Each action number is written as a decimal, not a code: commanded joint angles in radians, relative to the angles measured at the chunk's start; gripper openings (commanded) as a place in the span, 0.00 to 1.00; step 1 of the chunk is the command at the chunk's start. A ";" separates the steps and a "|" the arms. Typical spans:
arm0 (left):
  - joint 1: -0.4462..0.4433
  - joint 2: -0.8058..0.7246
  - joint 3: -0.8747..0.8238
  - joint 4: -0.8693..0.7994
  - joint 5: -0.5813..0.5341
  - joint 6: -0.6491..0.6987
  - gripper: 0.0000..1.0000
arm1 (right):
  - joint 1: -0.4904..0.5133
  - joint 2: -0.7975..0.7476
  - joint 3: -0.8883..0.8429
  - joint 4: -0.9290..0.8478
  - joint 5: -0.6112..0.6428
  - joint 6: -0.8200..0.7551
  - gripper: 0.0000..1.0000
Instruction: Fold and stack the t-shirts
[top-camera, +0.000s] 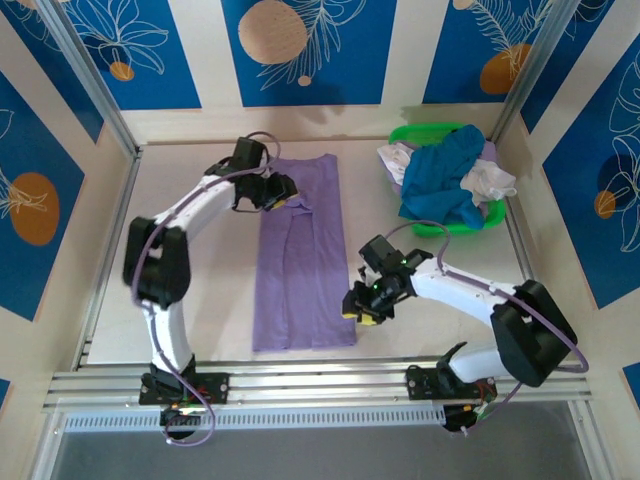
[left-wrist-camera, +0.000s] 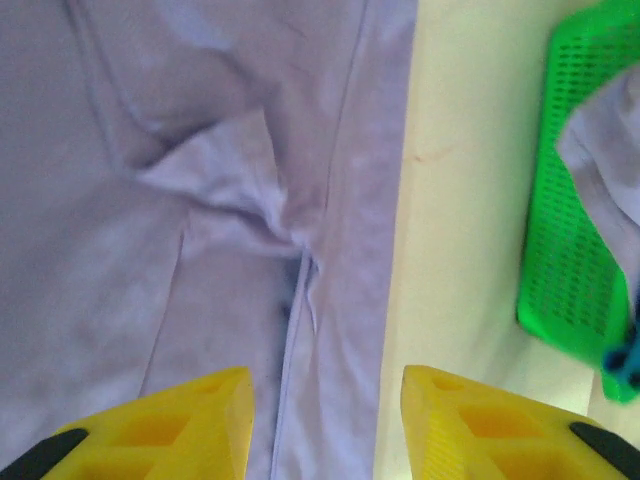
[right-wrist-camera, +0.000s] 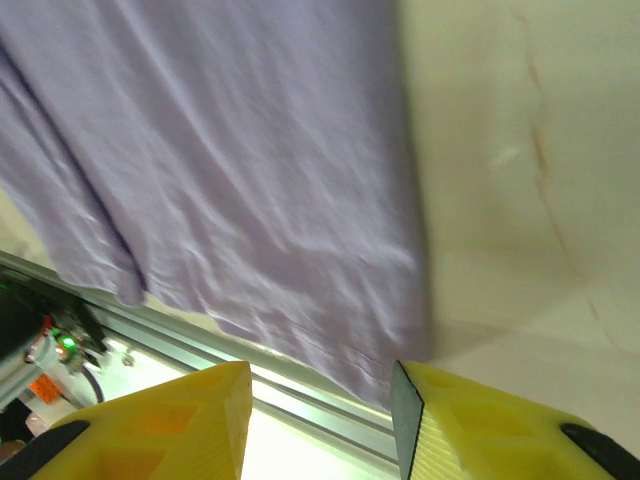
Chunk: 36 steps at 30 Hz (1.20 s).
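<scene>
Folding lavender t-shirt (top-camera: 300, 260), laid as long strip on tabletop (top-camera: 222, 310), with left end effector (top-camera: 288, 195) released above far end, right end effector (top-camera: 358, 312) released beside near-right hem. Pinch both layers, lift evenly.

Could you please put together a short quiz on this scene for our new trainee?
1. True or false: the purple shirt lies spread on the table, outside the basket.
2. Which colour of shirt lies on top in the basket? A teal, B red, C black.
3. Fill in: the left gripper and right gripper both have their jaws ____.

Key
1. True.
2. A, the teal shirt.
3. Open; neither holds cloth.
</scene>
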 joint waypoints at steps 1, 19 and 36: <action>0.005 -0.152 -0.205 -0.065 -0.027 0.065 0.43 | 0.014 -0.055 -0.056 -0.050 -0.008 0.025 0.43; -0.206 -0.783 -0.915 -0.229 -0.147 -0.060 0.41 | 0.057 -0.031 -0.131 0.065 -0.075 0.058 0.43; -0.483 -0.815 -1.090 -0.105 -0.201 -0.332 0.36 | 0.057 0.030 -0.140 0.117 -0.117 0.049 0.40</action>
